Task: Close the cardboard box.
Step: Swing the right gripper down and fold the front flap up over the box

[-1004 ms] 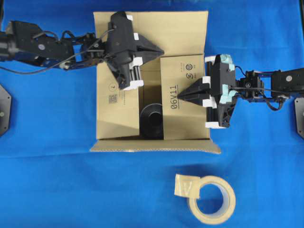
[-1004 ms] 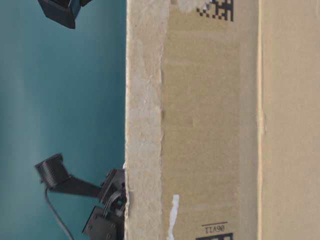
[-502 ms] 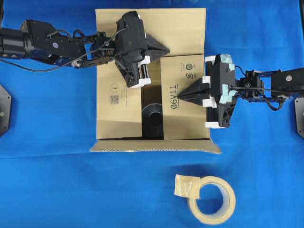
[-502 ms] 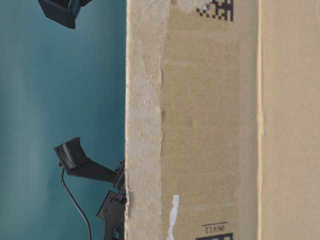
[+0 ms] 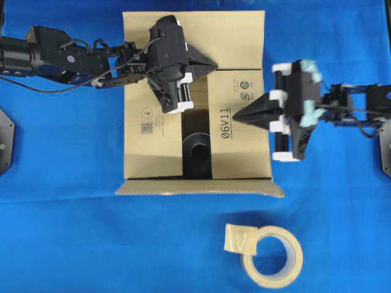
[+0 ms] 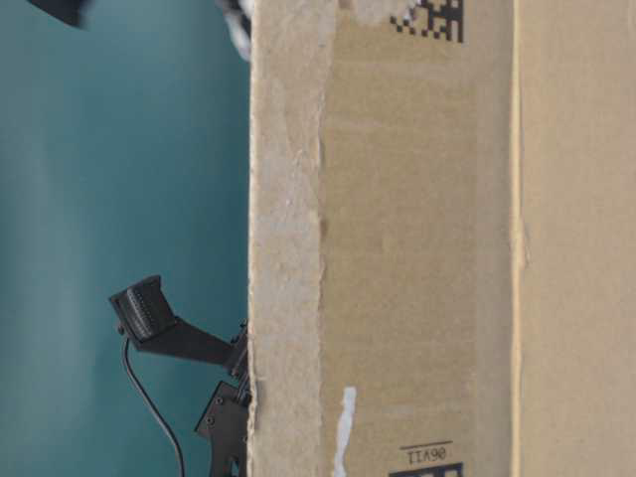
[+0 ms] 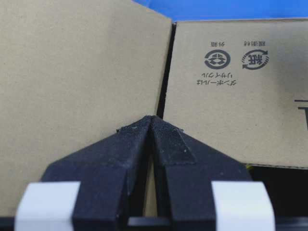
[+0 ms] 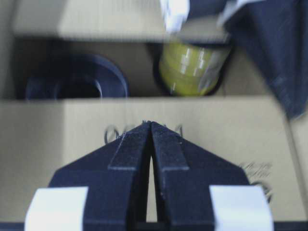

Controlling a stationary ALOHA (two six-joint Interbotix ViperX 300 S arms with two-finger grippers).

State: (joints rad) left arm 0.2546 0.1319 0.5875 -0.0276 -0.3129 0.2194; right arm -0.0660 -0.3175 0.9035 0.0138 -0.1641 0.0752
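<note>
One roll of beige tape lies nearest on the blue surface, well apart from the cardboard box, which sits in the middle of the overhead view. Its near flap is spread outward, and its far flap is open too. The side flap printed "06V11" is folded down over the opening, with the right claw above it, its fingers pressed together and holding nothing. Between the two side flaps a dark gap shows a black round object and, in the right wrist view, a yellow roll. The left claw is also pressed together, empty, over the far part of the box.
</note>
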